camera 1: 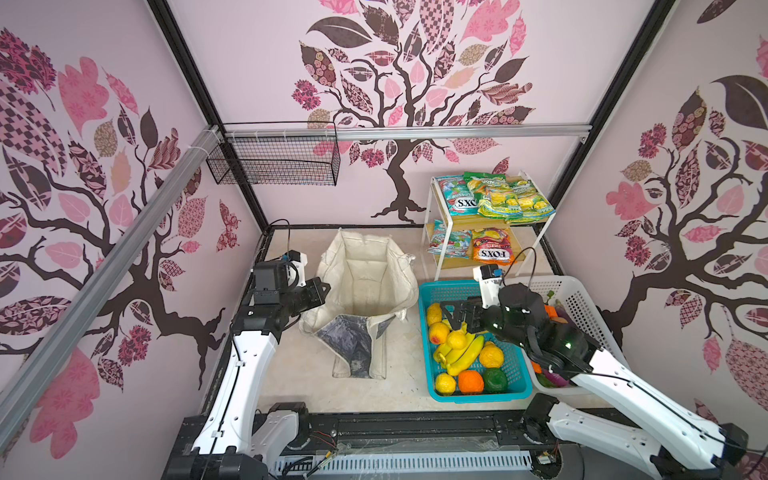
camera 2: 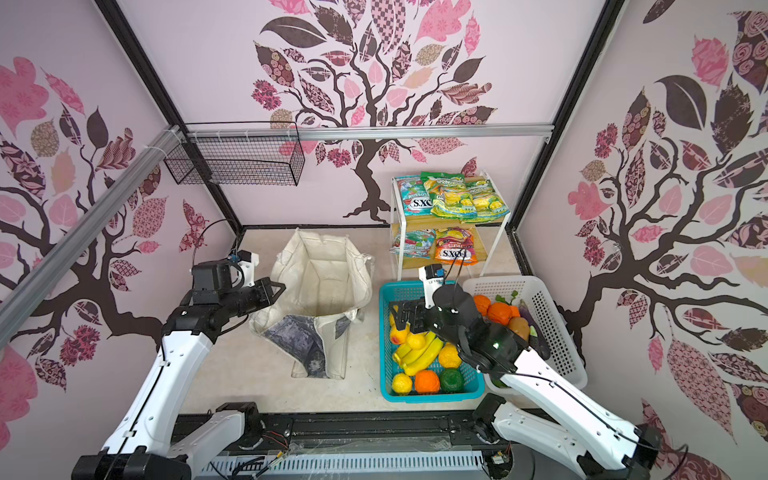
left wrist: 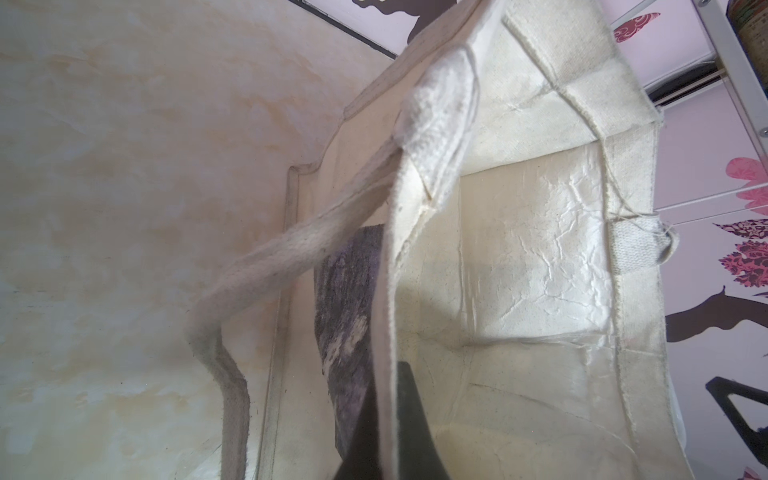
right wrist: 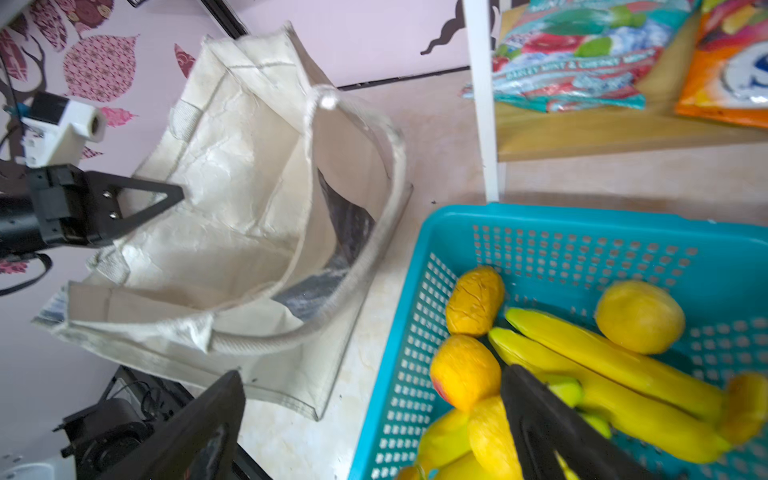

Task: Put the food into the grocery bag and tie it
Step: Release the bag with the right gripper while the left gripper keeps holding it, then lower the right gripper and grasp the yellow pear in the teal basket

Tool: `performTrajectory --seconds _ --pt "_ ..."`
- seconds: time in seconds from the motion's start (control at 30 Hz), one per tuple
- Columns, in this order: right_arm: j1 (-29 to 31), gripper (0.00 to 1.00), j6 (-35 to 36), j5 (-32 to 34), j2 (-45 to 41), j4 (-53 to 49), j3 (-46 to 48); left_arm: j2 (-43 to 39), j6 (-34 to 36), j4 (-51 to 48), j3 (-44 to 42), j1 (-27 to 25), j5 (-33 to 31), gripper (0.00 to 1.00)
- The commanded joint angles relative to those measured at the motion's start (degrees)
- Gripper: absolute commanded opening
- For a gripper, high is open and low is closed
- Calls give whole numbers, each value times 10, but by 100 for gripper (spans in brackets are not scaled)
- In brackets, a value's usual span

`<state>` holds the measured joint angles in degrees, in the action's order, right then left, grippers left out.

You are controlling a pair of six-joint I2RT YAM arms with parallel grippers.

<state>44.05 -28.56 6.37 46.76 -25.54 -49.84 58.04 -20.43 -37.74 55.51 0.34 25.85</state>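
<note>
Bare tabletop (camera 1: pixel 409 357) separates the wide-open grocery bag (camera 1: pixel 361 257) from the teal basket (camera 1: pixel 478 397)

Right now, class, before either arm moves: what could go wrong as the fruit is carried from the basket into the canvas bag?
1. The right gripper stands open over the teal basket near its wall, both fingers above the fruit; lowering straight down may strike the rim.
2. The grocery bag seems propped open by the shut left gripper pinching its rim; a slip could collapse the mouth.
3. A handle loops beside the mouth and might snag whatever is dropped in.
</note>
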Motion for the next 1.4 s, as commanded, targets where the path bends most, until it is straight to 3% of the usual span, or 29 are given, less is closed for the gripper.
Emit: performTrajectory --seconds 0.0,0.33,0.63,0.87,1.13,1.37 --pt "-2 98 -5 48 -29 -40 38 -5 12 16 -13 -3 15 0" --pt "-3 99 -36 17 62 -53 91 -23 21 6 -12 -21 -8 0" --pt "-3 91 -43 51 131 -15 126 -24 21 7 -14 -24 -6 0" --pt "-2 79 -56 31 151 40 155 -24 23 5 -13 -27 -8 0" --pt "-3 75 -56 16 173 77 168 -25 23 4 -15 -28 -12 0" --pt "-3 62 -55 9 175 83 174 -22 23 3 -15 -28 -15 0"
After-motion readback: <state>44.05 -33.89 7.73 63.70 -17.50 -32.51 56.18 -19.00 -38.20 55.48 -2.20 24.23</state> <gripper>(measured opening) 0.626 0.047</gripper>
